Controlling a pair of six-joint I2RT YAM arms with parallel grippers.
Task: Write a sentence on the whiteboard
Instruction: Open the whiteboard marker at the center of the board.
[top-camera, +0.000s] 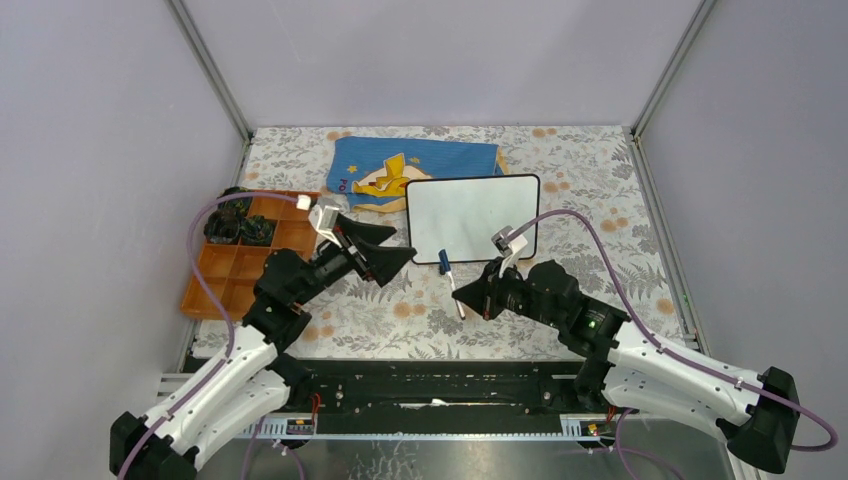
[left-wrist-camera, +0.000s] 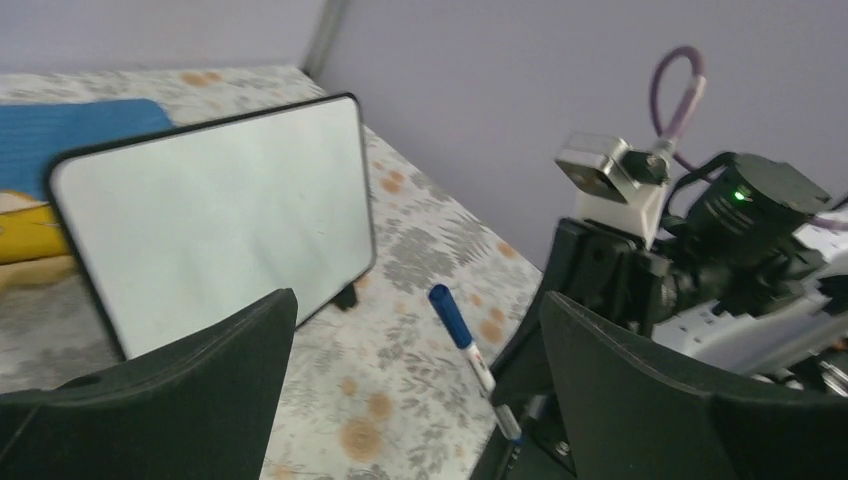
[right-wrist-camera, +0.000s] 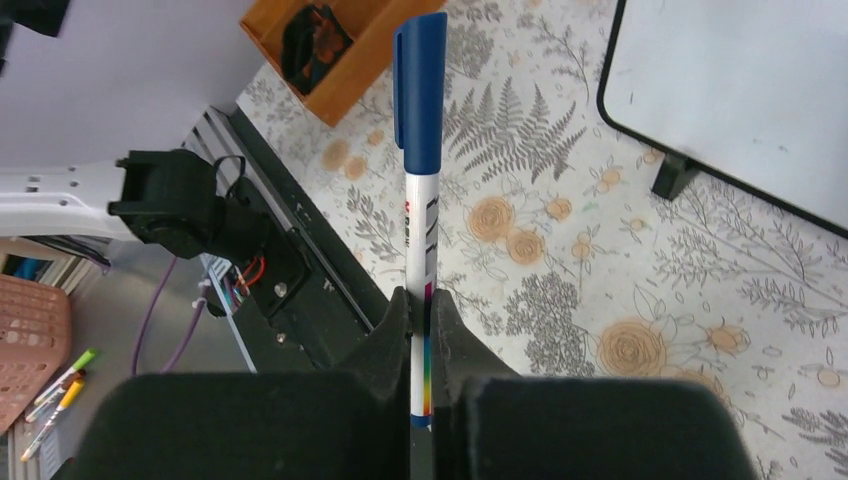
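Right gripper (right-wrist-camera: 420, 312) fingers clamped tight on the lower barrel of a blue-capped marker (right-wrist-camera: 421, 215), cap (right-wrist-camera: 420, 85) on and pointing away; left gripper (left-wrist-camera: 418, 310) jaws spread wide, holding nothing, facing that cap close by; whiteboard (top-camera: 470, 215) stands blank just beyond both. Judgement: uncapping is due; centre the left fingers squarely on the cap, close firmly, pull straight along the barrel against the right gripper's hold.
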